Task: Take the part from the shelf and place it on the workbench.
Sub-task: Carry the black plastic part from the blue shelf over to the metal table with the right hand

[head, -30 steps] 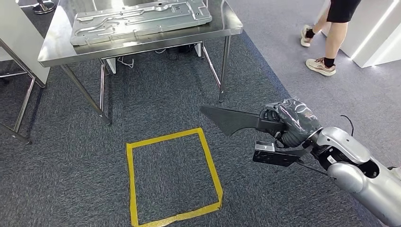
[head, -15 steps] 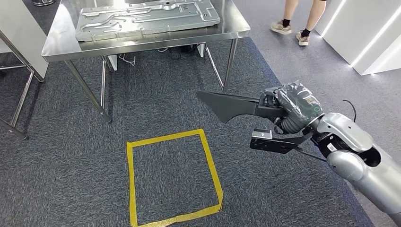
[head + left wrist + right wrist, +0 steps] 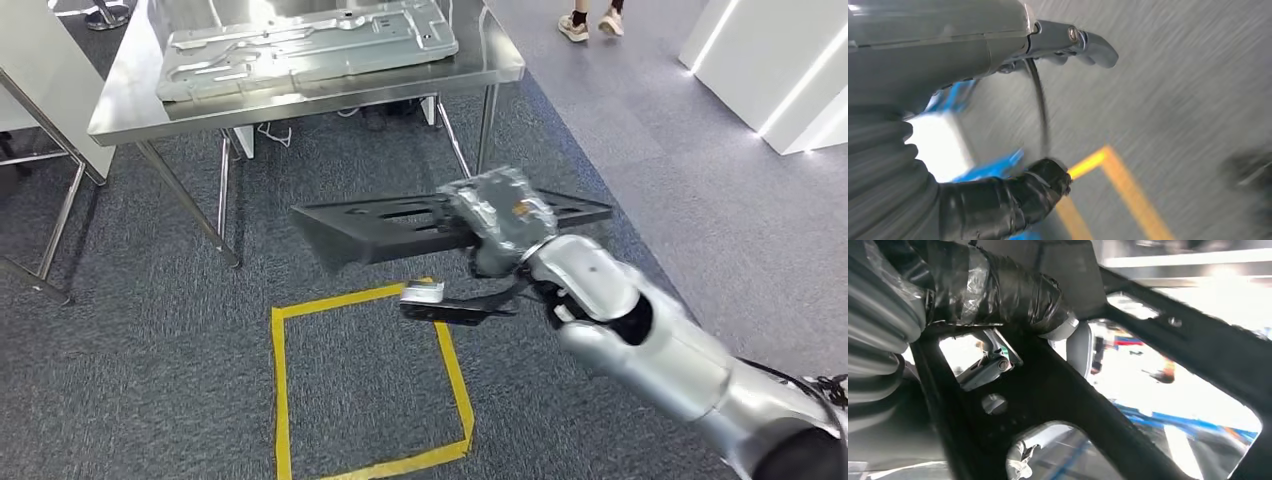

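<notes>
Swinging across since half a second ago, my right arm has carried the black part (image 3: 400, 225) toward the middle of the head view, so it now hangs in the air above the far edge of the yellow tape square (image 3: 365, 385) on the carpet, where before it sat out to the right of that square. My right hand (image 3: 497, 215), wrapped in clear film, is closed around the part near its middle; the part lies roughly level, one broad end reaching toward my left and a slotted length running out to my right. In the right wrist view I see dark taped fingers (image 3: 1013, 295) curled over the black frame (image 3: 1068, 390), with bright openings showing through its cut-outs. Ahead of me stands the steel tabletop (image 3: 300, 85), carrying a large pressed metal panel (image 3: 305, 40); the part is near it but short of it, well above its surface. At the top of the head view a person's feet (image 3: 590, 22) stand on the grey floor, farther off than a moment ago. My left hand (image 3: 998, 200) shows in the left wrist view over blurred carpet and a corner of yellow tape; nothing shows in it, but I cannot tell from the motion blur how far its fingers are spread.
</notes>
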